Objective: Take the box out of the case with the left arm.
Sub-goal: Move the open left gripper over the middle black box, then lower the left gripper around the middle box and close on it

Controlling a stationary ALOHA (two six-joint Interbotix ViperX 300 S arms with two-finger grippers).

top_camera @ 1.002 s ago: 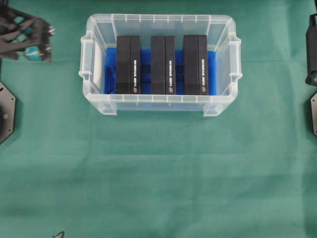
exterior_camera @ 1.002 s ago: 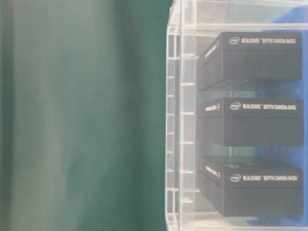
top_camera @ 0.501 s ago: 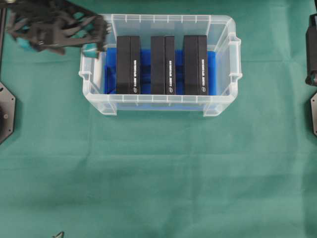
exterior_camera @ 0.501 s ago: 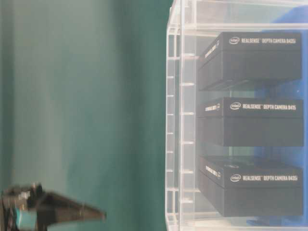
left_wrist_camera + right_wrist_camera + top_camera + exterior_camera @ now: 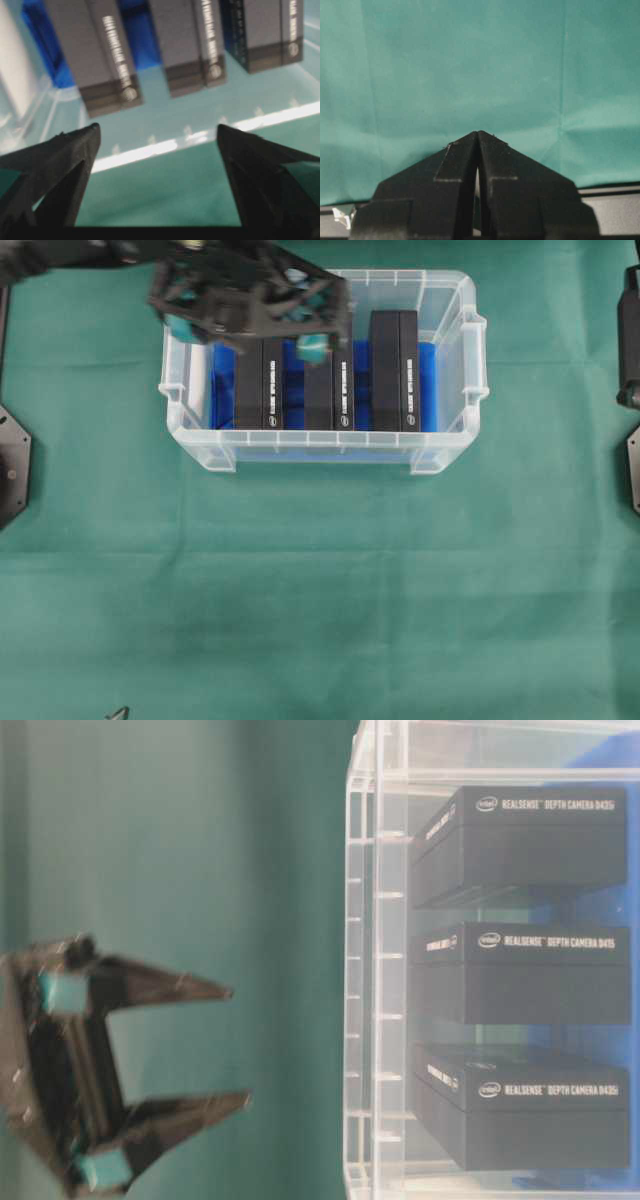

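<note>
The left gripper [image 5: 250, 318] hangs with its jaws spread wide and nothing between them, blurred, over the back-left part of the case [image 5: 455, 455]. A second ago it sat off at the left edge of the overhead view, clear of the case; half a second ago it had reached the case's left rim.

From overhead, three black boxes stand side by side on the blue sheet [image 5: 428, 390], each with its long axis running from the back wall to the front wall, white lettering along the top edge. The left box [image 5: 260, 390] and the middle box [image 5: 330, 395] are partly covered by the gripper; the right box [image 5: 394, 370] is clear. The boxes have not shifted.

The table-level view is turned sideways: the boxes look stacked, and only here the lettering reads "RealSense Depth Camera". The left gripper's two fingers [image 5: 170, 988] point toward the case wall [image 5: 365, 970], apart from it.

The left wrist camera looks down between the spread fingers [image 5: 60, 155] at the box ends and the case's front rim [image 5: 150, 149].

The right wrist camera shows the right gripper [image 5: 478, 136] pressed closed over green cloth [image 5: 470, 60].
</note>
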